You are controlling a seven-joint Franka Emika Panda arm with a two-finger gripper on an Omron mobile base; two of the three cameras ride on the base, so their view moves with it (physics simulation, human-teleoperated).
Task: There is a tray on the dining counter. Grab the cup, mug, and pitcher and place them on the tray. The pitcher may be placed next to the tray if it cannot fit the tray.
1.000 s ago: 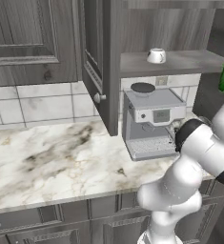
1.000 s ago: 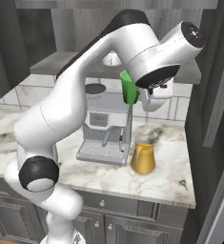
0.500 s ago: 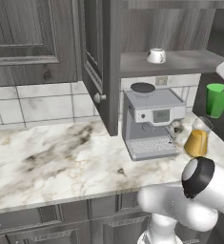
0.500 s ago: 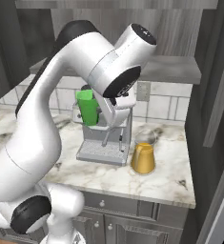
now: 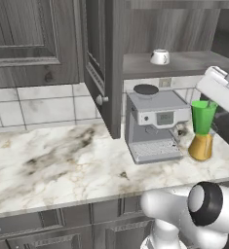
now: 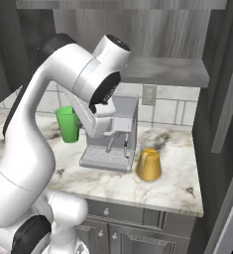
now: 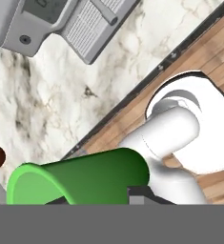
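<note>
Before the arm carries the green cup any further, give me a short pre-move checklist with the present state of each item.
1. Cup held by the gripper: ok, it is lifted off the counter.
2. Cup upright: ok in both base views.
3. Pitcher undisturbed: ok, upright beside the coffee machine.
4. Mug accounted for: ok, on the shelf.
5. Tray located: cannot tell.
6. Grip firmness at the jaws: cannot tell.

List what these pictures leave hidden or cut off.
- Gripper fingertips: in the hand view the grey band at the bottom cuts them off, so the grip itself is unseen.
- Pitcher: left base view, its neck is behind the cup.
- Mug: right base view, behind the arm.
- Coffee machine: right base view, partly behind the arm.
</note>
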